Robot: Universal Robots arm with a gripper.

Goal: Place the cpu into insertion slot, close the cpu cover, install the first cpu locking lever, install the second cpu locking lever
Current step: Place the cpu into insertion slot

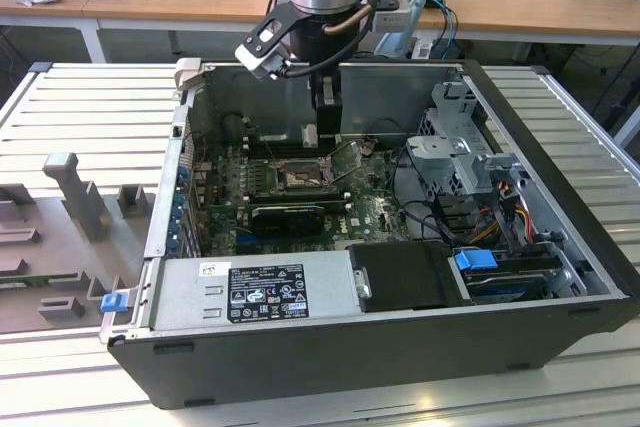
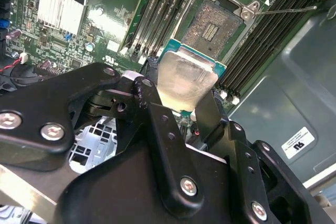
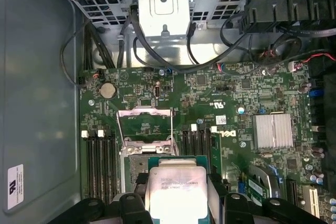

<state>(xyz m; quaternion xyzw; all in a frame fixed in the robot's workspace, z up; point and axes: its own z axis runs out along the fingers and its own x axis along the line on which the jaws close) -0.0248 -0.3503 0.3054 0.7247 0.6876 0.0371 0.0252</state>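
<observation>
While the gripper (image 2: 181, 98) has the cpu (image 2: 189, 74) pinched by 2 opposite edges, jaws closed only to the chip's width, the chip hangs over the green motherboard (image 3: 226, 103). It's near the open socket (image 2: 214, 24) but apart from it, not seated. The cpu cover (image 3: 146, 121) stands flipped up on the side of the socket away from the chip.

My worry: it's an edge grip on a thin part, so a slip or a tilted descent could put a corner onto the socket contacts and bend them, or clip the raised cover.

Being square, it has no real long axis. Metal top faces the wrist cameras, underside toward the board, edges roughly square with the socket's.
</observation>
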